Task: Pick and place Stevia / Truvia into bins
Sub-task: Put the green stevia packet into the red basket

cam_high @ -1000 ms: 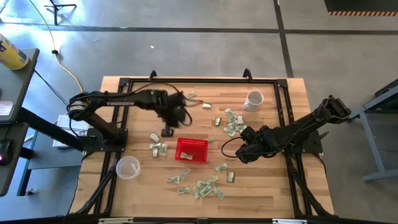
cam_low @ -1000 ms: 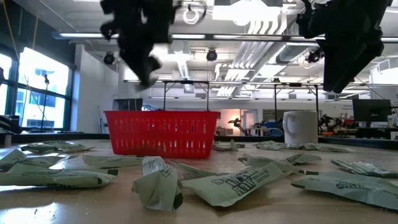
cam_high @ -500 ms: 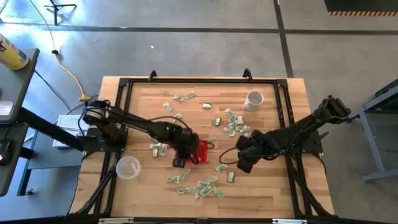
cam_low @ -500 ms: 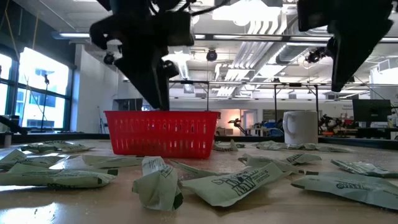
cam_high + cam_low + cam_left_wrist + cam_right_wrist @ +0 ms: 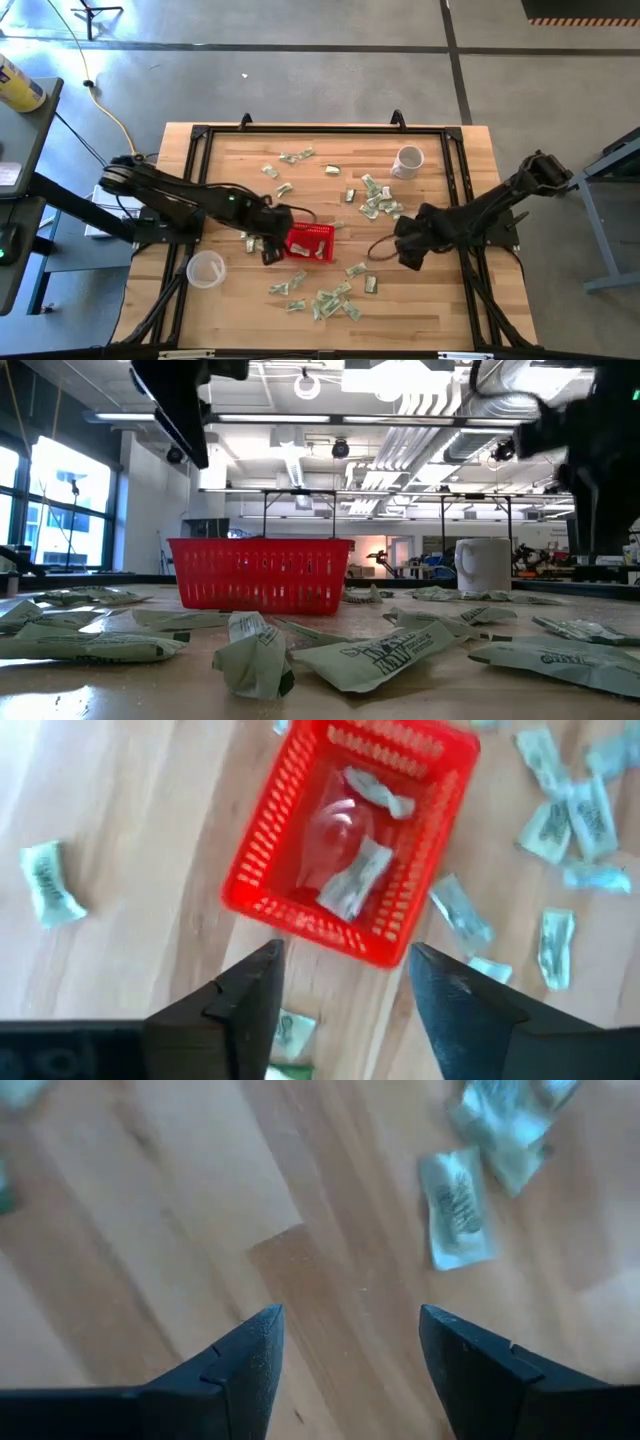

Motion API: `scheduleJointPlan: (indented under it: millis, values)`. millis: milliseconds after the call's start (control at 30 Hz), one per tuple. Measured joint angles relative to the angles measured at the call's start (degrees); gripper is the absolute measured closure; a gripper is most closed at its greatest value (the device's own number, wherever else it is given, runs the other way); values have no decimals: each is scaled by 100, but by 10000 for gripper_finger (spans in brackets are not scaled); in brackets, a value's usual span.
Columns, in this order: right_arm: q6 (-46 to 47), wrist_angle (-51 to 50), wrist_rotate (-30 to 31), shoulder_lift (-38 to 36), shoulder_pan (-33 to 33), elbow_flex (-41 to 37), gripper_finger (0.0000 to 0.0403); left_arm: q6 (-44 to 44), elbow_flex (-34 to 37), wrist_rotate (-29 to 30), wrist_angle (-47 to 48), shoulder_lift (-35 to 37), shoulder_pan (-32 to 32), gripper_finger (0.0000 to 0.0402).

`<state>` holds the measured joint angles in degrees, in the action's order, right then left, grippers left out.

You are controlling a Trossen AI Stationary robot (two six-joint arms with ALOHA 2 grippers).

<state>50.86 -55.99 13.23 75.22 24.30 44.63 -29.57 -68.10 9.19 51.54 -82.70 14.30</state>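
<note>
- Near edge, about 6 o'clock on the desk (image 5: 420,300): a cluster of sachets (image 5: 325,300) lies loose, not yet collected.
- Centre: the red basket (image 5: 308,241) holds two sachets, as the left wrist view shows; most of the job looks undone.
- The left end effector (image 5: 268,250) hovers at the basket's 9 o'clock, fingers wide, empty.
- The right end effector (image 5: 408,250) waits at 3 o'clock, fingers apart, empty.
- Far side, 12 o'clock: more sachets lie scattered.

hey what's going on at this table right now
Two robot arms are sorting sweetener sachets into a red basket. The left gripper hangs open and empty just beside the basket, which holds two sachets. The right gripper hovers open over bare wood. Many loose sachets lie on the table.
</note>
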Motion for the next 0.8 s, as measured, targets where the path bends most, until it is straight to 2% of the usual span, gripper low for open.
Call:
scheduleJointPlan:
  millis: [100, 167, 300, 400, 700, 800]
  values:
    - [399, 810, 13, -404, -201, -713, 178, -407, 400, 190, 11, 393, 98, 178]
    - [501, 1130, 249, -589, -246, -990, 176, -670, 698, 276, -40, 639, 186, 189]
    - [259, 1180, 594, -752, -413, -1269, 174, -1091, 1334, 318, -85, 1117, 277, 200]
    - [48, 1210, 590, -750, -616, -1344, 174, -1264, 1757, 138, -152, 1435, 260, 202]
    - [-74, 1664, 308, -647, -1995, -1483, 173, -1282, 2540, 90, -572, 2028, 259, 202]
    - [-331, 1730, -56, -508, -2435, -1489, 173, -1256, 2601, 90, -517, 2068, 259, 202]
